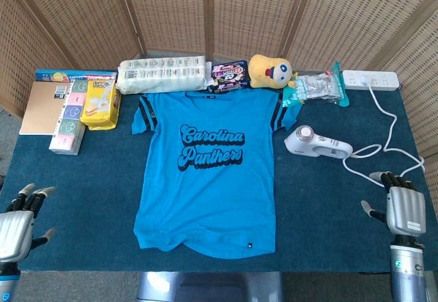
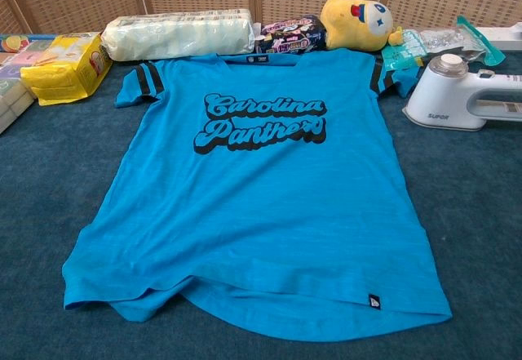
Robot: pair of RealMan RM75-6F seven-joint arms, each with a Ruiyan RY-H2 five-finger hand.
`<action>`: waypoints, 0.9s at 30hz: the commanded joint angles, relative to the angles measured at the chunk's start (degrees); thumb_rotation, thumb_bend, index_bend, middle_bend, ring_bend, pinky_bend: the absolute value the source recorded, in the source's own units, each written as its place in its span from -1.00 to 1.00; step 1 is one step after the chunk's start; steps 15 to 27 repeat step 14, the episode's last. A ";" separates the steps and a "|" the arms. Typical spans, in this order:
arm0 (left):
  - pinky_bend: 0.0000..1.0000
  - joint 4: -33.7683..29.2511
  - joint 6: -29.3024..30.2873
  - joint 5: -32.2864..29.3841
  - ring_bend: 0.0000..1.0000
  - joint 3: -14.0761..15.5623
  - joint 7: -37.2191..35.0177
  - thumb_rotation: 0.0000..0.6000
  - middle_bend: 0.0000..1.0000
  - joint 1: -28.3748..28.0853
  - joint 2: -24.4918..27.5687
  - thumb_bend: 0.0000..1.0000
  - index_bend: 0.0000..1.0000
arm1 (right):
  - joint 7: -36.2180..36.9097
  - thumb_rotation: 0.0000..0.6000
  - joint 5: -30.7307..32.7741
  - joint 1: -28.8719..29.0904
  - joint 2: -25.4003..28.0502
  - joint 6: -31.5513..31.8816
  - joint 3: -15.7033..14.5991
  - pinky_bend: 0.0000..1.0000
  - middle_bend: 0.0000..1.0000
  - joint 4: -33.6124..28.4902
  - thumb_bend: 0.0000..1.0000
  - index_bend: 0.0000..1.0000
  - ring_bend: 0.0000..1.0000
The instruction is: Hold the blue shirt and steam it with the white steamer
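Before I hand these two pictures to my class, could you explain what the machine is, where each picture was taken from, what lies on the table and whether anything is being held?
This is a two-armed robot at a table, each arm ending in a robot hand. One picture comes from its head camera looking down, the other from its chest camera, lower and closer. On the dark blue table a blue shirt lies flat. To its right is a white steamer, its cord running to a power strip. Along the back stand a yellow plush toy, snack packets and a yellow pack. The left robot hand and right robot hand sit at the near corners, seen only from the head. Both hold nothing.
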 commanded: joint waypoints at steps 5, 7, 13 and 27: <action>-0.47 -0.15 0.16 0.43 -0.76 -1.19 -0.97 1.00 -0.47 0.97 -0.14 -0.76 -0.62 | 0.34 1.00 -0.96 -1.30 0.29 1.04 -0.48 -0.25 -0.22 -0.77 -0.58 -0.26 -0.24; -0.47 -0.24 -0.08 0.58 -0.76 -1.35 -0.99 1.00 -0.47 1.05 -0.18 -0.76 -0.62 | 0.45 1.00 -1.06 -1.50 0.20 1.16 -0.49 -0.25 -0.22 -0.76 -0.58 -0.25 -0.24; -0.47 -0.36 -0.60 0.45 -0.76 -2.11 -0.99 1.00 -0.47 1.42 0.00 -0.76 -0.62 | 0.37 1.00 -1.03 -1.84 -0.15 0.98 -0.40 -0.25 -0.21 -0.73 -0.58 -0.23 -0.24; -0.47 -0.34 -0.65 0.42 -0.76 -2.26 -1.06 1.00 -0.47 1.48 0.04 -0.76 -0.62 | 0.32 1.00 -1.05 -1.86 -0.23 0.98 -0.35 -0.25 -0.21 -0.76 -0.58 -0.23 -0.23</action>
